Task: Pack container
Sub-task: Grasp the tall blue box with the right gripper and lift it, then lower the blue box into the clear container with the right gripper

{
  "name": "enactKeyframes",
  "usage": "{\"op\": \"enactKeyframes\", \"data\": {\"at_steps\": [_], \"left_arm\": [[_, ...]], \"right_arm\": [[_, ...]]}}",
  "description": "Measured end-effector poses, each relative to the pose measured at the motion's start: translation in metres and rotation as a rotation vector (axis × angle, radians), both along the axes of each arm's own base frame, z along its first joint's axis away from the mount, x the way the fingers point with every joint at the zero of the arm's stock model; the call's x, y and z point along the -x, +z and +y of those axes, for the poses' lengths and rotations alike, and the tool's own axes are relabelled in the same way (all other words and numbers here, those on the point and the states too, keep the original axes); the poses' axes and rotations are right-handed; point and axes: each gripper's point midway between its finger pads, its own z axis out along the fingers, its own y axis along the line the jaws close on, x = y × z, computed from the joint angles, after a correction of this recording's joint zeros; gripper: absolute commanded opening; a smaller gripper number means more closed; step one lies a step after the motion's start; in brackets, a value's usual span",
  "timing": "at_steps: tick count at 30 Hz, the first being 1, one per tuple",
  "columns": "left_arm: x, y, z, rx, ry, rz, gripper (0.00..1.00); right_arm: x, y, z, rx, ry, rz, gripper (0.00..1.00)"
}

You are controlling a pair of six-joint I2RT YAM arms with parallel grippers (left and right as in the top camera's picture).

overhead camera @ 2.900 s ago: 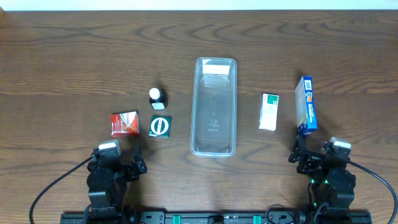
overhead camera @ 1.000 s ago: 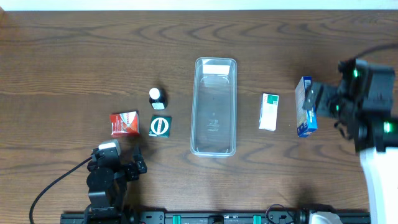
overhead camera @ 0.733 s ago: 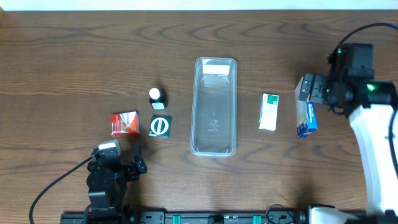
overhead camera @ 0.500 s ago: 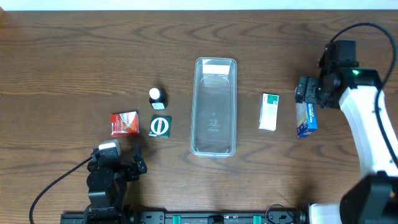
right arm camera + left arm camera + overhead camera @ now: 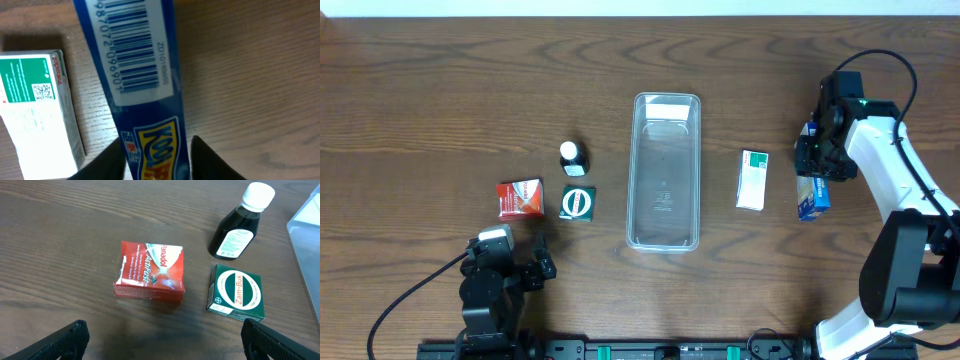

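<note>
As the right-edge blue box (image 5: 812,198) is being straddled by the right claw (image 5: 815,163), grip unclear, the container (image 5: 665,190) is beside a green-white box (image 5: 753,180).

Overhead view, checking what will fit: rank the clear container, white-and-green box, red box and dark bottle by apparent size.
1. Container
2. White-and-green box and red box: look alike, not ranked
3. Dark bottle

Overhead looks down; close left wrist shares container (image 5: 665,200).
</note>
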Motion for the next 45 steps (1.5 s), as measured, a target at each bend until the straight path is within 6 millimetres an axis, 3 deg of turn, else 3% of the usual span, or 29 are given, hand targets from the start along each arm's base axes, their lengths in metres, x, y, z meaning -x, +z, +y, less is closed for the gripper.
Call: {"op": "enactKeyframes", "data": {"at_steps": [2,9,13,17,21,26,29,32,36,42,45], "left_arm": [[0.000,0.000,0.000,0.000,0.000,0.000,0.98],[0.000,0.000,0.000,0.000,0.000,0.000,0.98],[0.000,0.000,0.000,0.000,0.000,0.000,0.98],[0.000,0.000,0.000,0.000,0.000,0.000,0.98],[0.000,0.000,0.000,0.000,0.000,0.000,0.98],[0.000,0.000,0.000,0.000,0.000,0.000,0.98],[0.000,0.000,0.000,0.000,0.000,0.000,0.98],[0.000,0.000,0.000,0.000,0.000,0.000,0.98],[0.000,0.000,0.000,0.000,0.000,0.000,0.98],[0.000,0.000,0.000,0.000,0.000,0.000,0.98],[0.000,0.000,0.000,0.000,0.000,0.000,0.98]], "right_arm": [[-0.001,0.000,0.000,0.000,0.000,-0.005,0.19],[-0.001,0.009,0.001,-0.004,-0.005,-0.028,0.17],[0.001,0.047,0.014,-0.055,0.014,-0.123,0.09],[-0.007,0.107,0.046,-0.164,0.072,-0.315,0.09],[-0.007,0.171,0.095,-0.294,0.162,-0.522,0.09],[-0.001,0.206,0.161,-0.439,0.267,-0.628,0.10],[-0.002,0.203,0.198,-0.491,0.305,-0.619,0.11],[-0.010,0.187,0.232,-0.521,0.323,-0.595,0.13],[-0.023,0.137,0.273,-0.530,0.325,-0.496,0.13],[-0.030,0.060,0.286,-0.494,0.223,-0.324,0.11],[-0.033,0.039,0.287,-0.481,0.190,-0.287,0.11]]}}
